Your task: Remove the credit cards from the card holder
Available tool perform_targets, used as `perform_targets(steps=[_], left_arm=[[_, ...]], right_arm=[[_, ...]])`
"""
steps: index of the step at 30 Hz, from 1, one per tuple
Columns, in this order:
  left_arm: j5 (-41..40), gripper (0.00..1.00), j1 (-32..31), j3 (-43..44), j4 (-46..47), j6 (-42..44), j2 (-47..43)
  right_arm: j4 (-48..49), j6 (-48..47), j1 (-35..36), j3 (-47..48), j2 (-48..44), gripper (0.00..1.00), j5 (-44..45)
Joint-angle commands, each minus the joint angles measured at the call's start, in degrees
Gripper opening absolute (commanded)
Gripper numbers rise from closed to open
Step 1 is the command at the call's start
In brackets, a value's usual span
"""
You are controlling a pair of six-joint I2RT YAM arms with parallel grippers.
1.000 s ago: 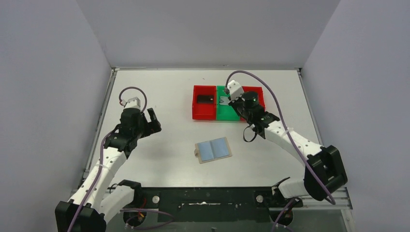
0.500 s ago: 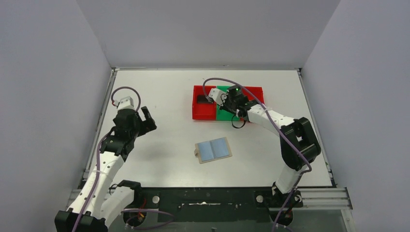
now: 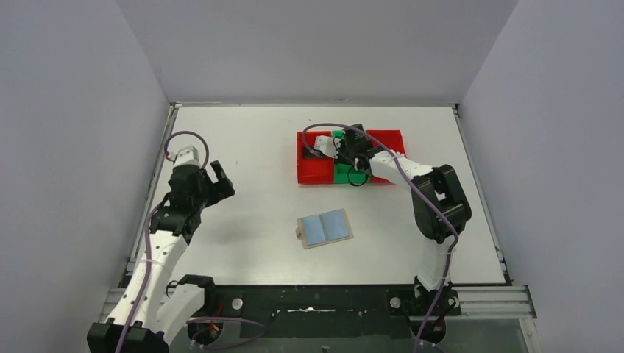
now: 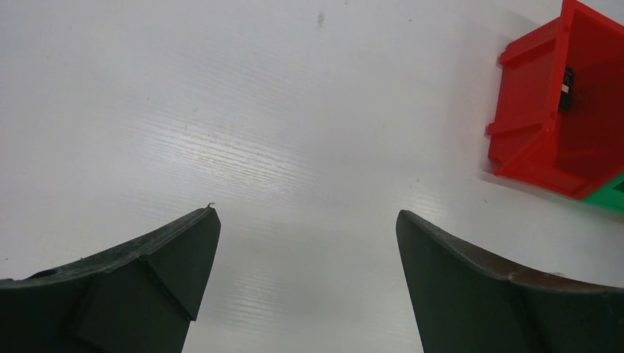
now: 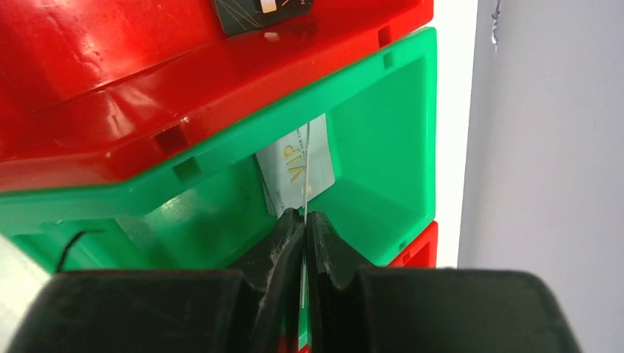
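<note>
Right pincer (image 5: 304, 217) pinches a credit card (image 5: 306, 162) edge-on over the green bin (image 5: 383, 118) — I judge a thin hold, liable to slip or tilt out. Left pincer (image 4: 307, 215) spread, idle. Card holder (image 3: 324, 229) open on the desk (image 3: 243, 147).

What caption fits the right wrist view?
Right gripper pinches a thin card edge-on over the green bin holding a VIP card.

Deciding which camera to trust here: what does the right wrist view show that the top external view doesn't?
Only the right wrist: the right hand shut on a thin card seen edge-on, and a VIP card lying in the green bin. Only the top external: the opened card holder on the table, and the open left hand. Both: the green bin, the red bin beside it, the right hand.
</note>
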Motion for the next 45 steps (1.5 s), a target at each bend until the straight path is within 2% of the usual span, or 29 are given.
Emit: perform_targets(steps=[1,5,15,21,26,31,39,42,45], left_arm=[[1.2,0.93,0.8,0.6,3.5,1.2,-0.3],[1.8,0.93,1.4,0.6,3.6,1.3,-0.2],[3.0,0.93,2.4,0.6,3.7,1.6,0.9],[4.5,0.93,3.4,0.7,3.8,1.7,1.9],[5.0,0.93,3.9,0.7,3.8,1.7,2.3],[5.5,0.93,4.0,0.7,3.8,1.8,2.7],[5.6,0.93,4.0,0.8,3.7,1.8,3.4],[5.6,0.93,4.0,0.9,3.6,1.9,3.5],[5.8,0.93,4.0,1.0,3.6,1.9,3.5]], right_arm=[[3.9,-5.2,-1.3,2.6,1.4,0.05,0.4],[4.8,-7.2,-2.2,3.3,2.9,0.10,-2.0],[9.6,-14.3,-3.9,1.3,4.9,0.14,-6.0],[8.9,-16.6,-4.0,1.7,5.9,0.16,-5.2],[6.4,-15.9,-4.0,0.9,5.1,0.25,-5.9],[2.7,-13.0,-4.2,1.7,3.5,0.40,-7.4],[1.8,-5.8,-4.9,3.0,-1.2,0.46,-9.6],[7.2,1.9,-5.0,0.8,-4.8,0.49,-8.8],[11.3,14.7,-5.0,-1.2,-9.9,0.53,-7.8]])
